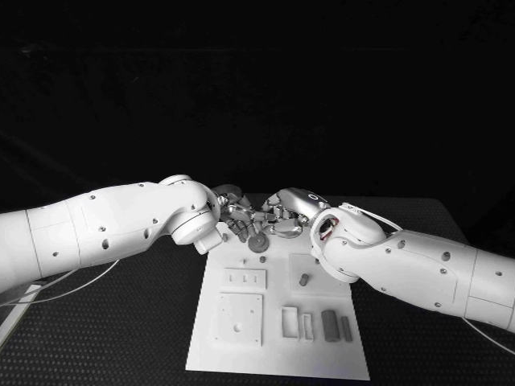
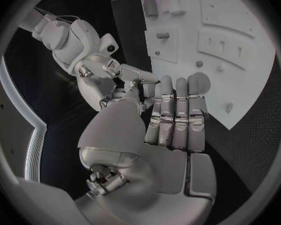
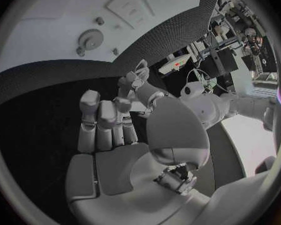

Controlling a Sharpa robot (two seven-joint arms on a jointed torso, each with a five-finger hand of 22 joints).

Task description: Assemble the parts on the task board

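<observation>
**Two hands meet at the far end of the task board**

While both white arms reach in from either side, the left hand (image 1: 236,219) and the right hand (image 1: 283,215) crowd together over the far end of the white task board (image 1: 212,346), fingertips nearly touching one another. Just below them sits a round grey gear (image 1: 259,244) on the board, close under the fingers; whether any finger actually touches it, I cannot tell from the head view. From the left wrist, the left hand's fingers (image 2: 178,115) lie straight, side by side and pressed together, with nothing in the palm. From the right wrist, the right hand's fingers (image 3: 102,120) stand likewise together, thumb out to the side, holding a small part, and the gear (image 3: 90,37) shows on the board beyond them, apart from the fingertips. Further along the board stands a small grey peg (image 1: 305,280), and at the near end two dark grey bars (image 1: 336,326) lie side by side next to a pale slotted block (image 1: 290,322). All of it rests on the black tabletop (image 1: 107,346).
</observation>
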